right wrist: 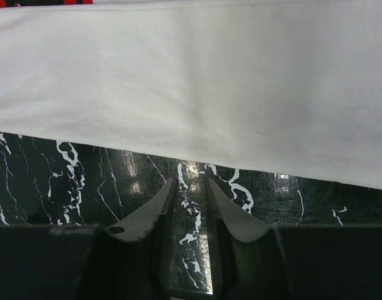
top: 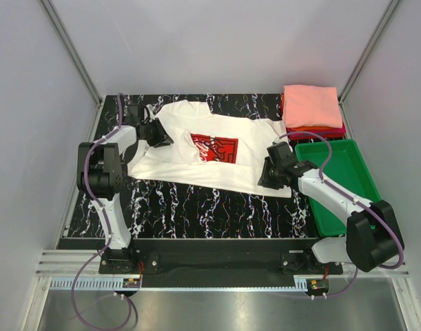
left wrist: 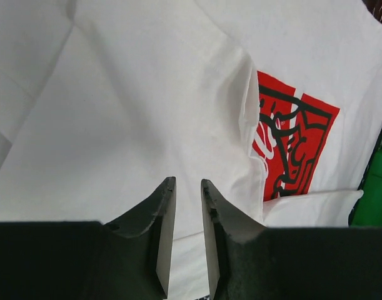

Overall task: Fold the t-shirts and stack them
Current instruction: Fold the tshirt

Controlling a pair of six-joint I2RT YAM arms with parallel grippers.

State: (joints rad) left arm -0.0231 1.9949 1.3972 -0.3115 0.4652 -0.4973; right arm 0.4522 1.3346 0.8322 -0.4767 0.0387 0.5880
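**Step in hand.** The cream-white t-shirt [top: 227, 172] is judged to be at the start of its fold, since it is spread nearly flat with the red print [top: 213, 148] facing up. For a clean fold, both grippers should be opened before descent. The cloth should be taken at its edge only, in a single layer, and both ends lifted evenly so that the fold line runs straight. Dragging across the worktop [top: 196, 207] should be avoided, as soft cotton is expected to bunch. A loose crease is noted in the left wrist view beside the print and should be smoothed out or folded under.

**Left gripper** [top: 162, 134]. Its jaws are drawn almost together, with only a narrow slit between them, and no cloth is seen pinched. It is positioned over the shirt's far left portion, near the sleeve, with white fabric directly beneath it.

**Right gripper** [top: 269, 176]. Its jaws are likewise nearly closed and nothing is held. It is positioned over bare worktop just beside the shirt's near right hem, and the hem lies ahead of the fingertips, apart from them.

**Other items.** A stack of folded shirts [top: 312, 107], with a salmon-pink one on top, is noted at the far right corner. Just in front of it lies a green tray [top: 334, 172].
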